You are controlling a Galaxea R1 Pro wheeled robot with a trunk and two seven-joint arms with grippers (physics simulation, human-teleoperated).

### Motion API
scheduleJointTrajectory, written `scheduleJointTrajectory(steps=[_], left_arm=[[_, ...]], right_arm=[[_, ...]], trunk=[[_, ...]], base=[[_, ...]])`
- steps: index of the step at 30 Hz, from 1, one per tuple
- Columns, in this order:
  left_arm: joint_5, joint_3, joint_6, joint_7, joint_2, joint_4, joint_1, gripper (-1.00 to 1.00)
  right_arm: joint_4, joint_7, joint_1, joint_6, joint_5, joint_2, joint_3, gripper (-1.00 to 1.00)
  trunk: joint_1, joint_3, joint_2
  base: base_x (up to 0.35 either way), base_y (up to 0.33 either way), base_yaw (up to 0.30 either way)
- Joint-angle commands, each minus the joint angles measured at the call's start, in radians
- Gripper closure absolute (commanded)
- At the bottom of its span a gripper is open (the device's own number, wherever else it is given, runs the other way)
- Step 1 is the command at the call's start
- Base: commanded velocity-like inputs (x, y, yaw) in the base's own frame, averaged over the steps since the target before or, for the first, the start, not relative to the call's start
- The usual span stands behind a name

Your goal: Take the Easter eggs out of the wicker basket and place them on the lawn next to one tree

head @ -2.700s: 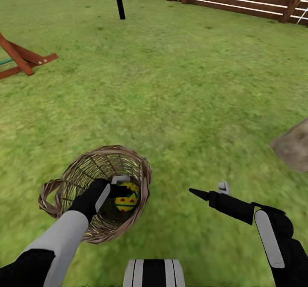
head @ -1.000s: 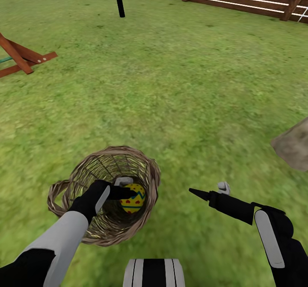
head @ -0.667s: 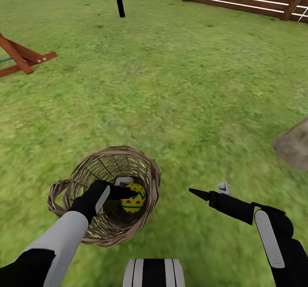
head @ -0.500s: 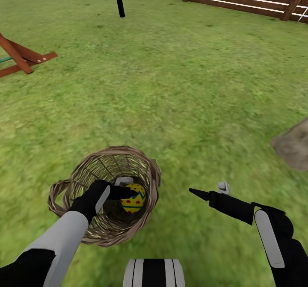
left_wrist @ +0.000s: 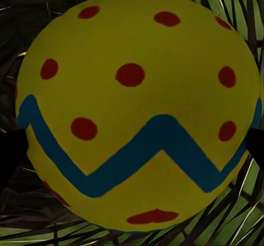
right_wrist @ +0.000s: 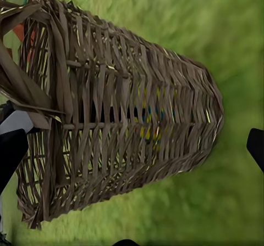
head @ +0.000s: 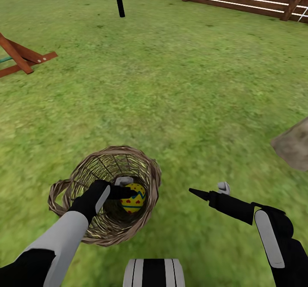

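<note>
Right, we see the basket (head: 107, 193) on the lawn (head: 179, 99), w/ our left gripper (head: 125, 187) reached down inside it. Its fingers sit either side of an egg (head: 133, 197): yellow, red dots, blue zigzag. Whether they're actually pinching it we can't tell. From the left wrist cam the egg (left_wrist: 137, 111) fills most of the shot, black fingertips (left_wrist: 11, 152) at both edges. Right gripper (head: 209, 190) hangs just right of the basket, fingers spread wide, holding nothing. No readable writing or labels anywhere.
</note>
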Motion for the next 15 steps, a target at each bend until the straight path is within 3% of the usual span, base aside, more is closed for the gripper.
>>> scheduleJointTrajectory(steps=[1, 15], left_arm=[[0.01, -0.003, 0.006, 0.004, 0.0, -0.001, 0.0, -1.0], [0.01, -0.003, 0.006, 0.005, 0.001, -0.001, 0.0, -1.0]], right_arm=[[0.0, 0.007, -0.001, 0.004, 0.005, 0.0, -0.001, -1.0], [0.0, 0.007, -0.001, 0.004, 0.005, 0.0, -0.001, -1.0]], trunk=[[0.0, -0.001, 0.0], [0.0, -0.001, 0.0]], base=[[0.0, 0.0, 0.0], [-0.047, 0.0, 0.0]])
